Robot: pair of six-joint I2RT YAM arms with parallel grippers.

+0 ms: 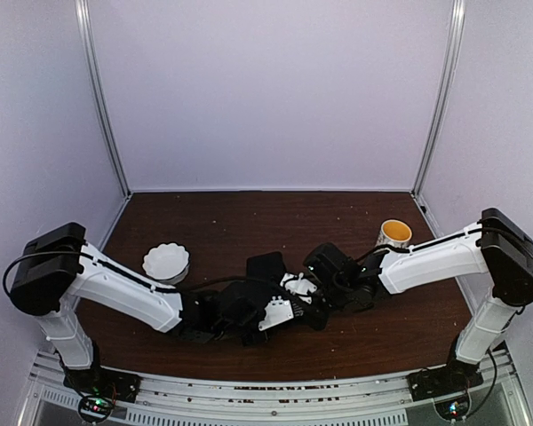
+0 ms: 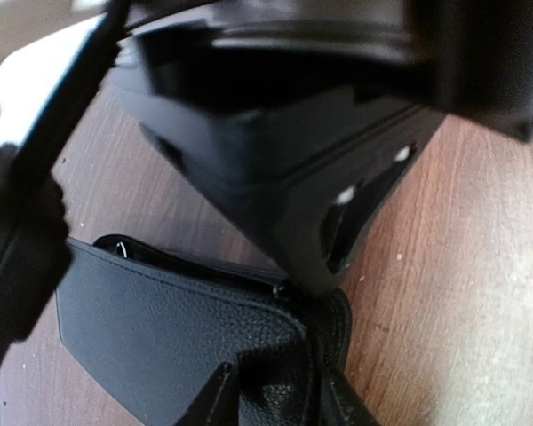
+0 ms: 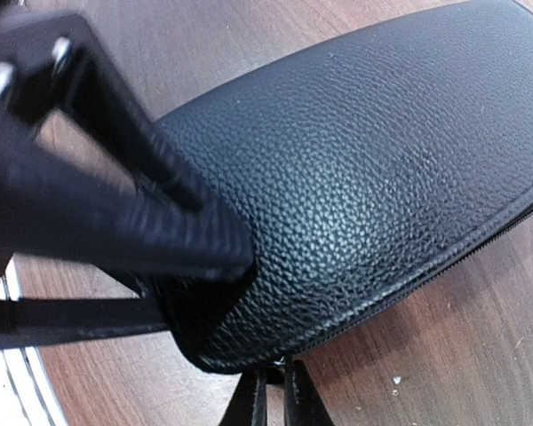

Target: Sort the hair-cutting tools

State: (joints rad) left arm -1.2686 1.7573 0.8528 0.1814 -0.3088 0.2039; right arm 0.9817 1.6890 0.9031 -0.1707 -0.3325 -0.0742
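Meeting low over the middle of a brown wood-grain worktop (image 1: 249,222), nearer its front edge than its back, two white-and-black robot arms close in on a flat black zip case (image 3: 364,177). The case lies on the worktop with its pebbled, leather-look cover facing up and a zip seam running round its rim. No brand, label or lettering can be read on it in any view.

The left gripper (image 2: 275,395) takes one end of the case. Its fingers (image 2: 215,395) stand a little apart with that end between them. In the right wrist view one ribbed finger lies on top of the cover and the other runs under the edge, and the hand is closing on the case.

The right gripper (image 3: 271,404) sits at the case's zip edge, close beside the left one. Its two fingers are drawn almost together, nipping the rim at the seam. What exactly lies between their tips is too small to tell.

The hair-cutting tools cannot be seen in any view, and whether they are inside the case cannot be told.

A white fluted bowl (image 1: 166,262) stands near the worktop's left edge, about halfway back. A mug (image 1: 393,233), white outside and yellow inside, stands upright near the right edge, towards the back. Both are well apart from the case.
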